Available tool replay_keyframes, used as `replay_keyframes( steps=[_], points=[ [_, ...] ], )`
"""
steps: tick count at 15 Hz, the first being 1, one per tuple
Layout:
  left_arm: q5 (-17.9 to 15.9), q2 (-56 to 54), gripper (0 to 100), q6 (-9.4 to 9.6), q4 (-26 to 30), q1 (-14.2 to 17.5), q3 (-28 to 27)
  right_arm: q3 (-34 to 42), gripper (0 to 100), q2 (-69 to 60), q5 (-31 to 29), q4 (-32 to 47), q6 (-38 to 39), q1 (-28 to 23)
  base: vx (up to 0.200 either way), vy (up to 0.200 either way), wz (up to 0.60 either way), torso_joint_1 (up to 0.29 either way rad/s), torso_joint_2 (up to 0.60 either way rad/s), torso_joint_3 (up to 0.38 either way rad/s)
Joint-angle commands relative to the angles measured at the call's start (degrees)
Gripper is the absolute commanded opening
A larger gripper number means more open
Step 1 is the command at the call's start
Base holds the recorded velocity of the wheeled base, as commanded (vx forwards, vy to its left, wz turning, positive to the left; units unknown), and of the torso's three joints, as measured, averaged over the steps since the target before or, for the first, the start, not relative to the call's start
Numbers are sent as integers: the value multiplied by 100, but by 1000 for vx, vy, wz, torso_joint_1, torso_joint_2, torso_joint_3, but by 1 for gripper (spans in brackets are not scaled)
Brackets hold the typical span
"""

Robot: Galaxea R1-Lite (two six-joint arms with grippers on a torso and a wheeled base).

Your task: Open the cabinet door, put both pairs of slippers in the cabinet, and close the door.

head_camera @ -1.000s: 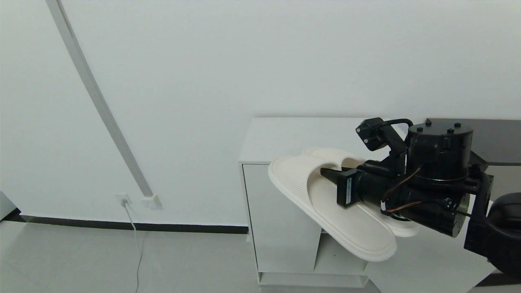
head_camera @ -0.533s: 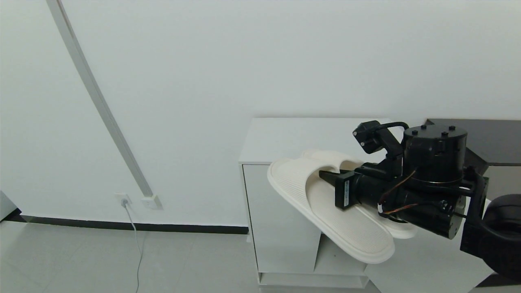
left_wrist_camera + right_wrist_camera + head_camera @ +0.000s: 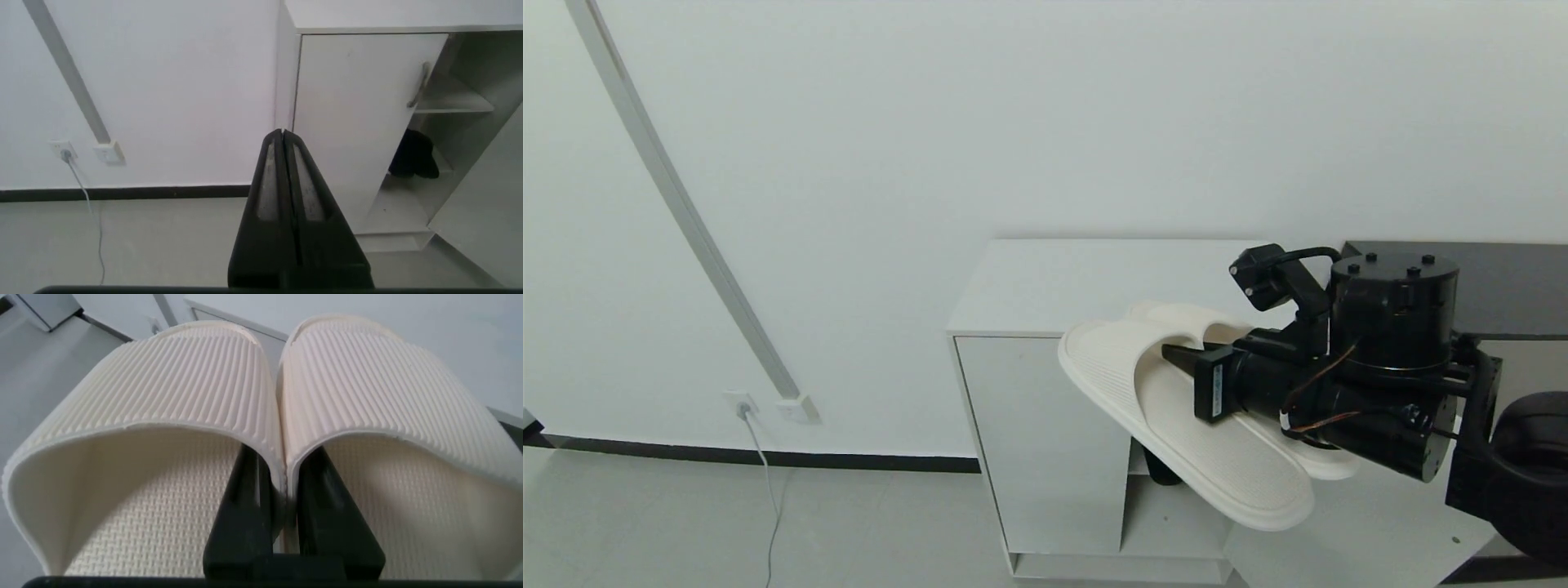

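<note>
Right gripper (image 3: 282,486): jaws clamped on the cream slippers (image 3: 155,392), one jaw inside each strap, pinching the two inner strap walls together. The pair sits side by side, uppers touching, ribbed straps facing the wrist camera.

Head view: right gripper (image 3: 1172,353) holds the slippers (image 3: 1225,457) in the air, in front of the cabinet (image 3: 1045,441) and not inside it. The pair is tilted, toe end up and toward the cabinet's top front edge, heel end lower and nearer the robot. The near slipper covers most of the far one.

Left gripper (image 3: 283,147): jaws together, nothing between them, pointing at the cabinet (image 3: 351,122) from off to its left, well apart from it.

The cabinet is white and stands on the floor (image 3: 686,523) against the wall (image 3: 931,122). Its left front panel is shut, with a handle (image 3: 418,82) at the panel's inner edge. The right side is open: the door (image 3: 494,180) is swung out toward the robot. Inside, a shelf (image 3: 453,100) shows up high, and a dark item (image 3: 413,155) sits lower down; it also shows in the head view (image 3: 1164,472) just under the held slippers. Can't tell what it is.

A black top (image 3: 1503,282) adjoins the cabinet on the right.

Farther left on the wall: a socket (image 3: 739,402) low down with a cable (image 3: 768,506) running to the floor, and a grey strip (image 3: 678,204) running up at a slant from beside it.
</note>
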Motion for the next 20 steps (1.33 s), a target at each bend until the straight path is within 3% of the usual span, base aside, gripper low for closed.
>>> replay_keyframes(
  steps=[1,5,17,20],
  points=[
    [0,5,0,2,-2,1,0,32,0,13,1,0,-49,-5,0,-200,0,2,7,7],
    [0,5,0,2,-2,1,0,111,0,13,10,-62,-172,-5,0,-200,0,1,4,1],
    [0,5,0,2,-2,1,0,331,0,119,19,-378,-541,4,0,0,0,0,0,0],
    [0,5,0,2,-2,1,0,366,0,127,45,-475,-559,4,0,0,-400,0,2,2]
  ],
)
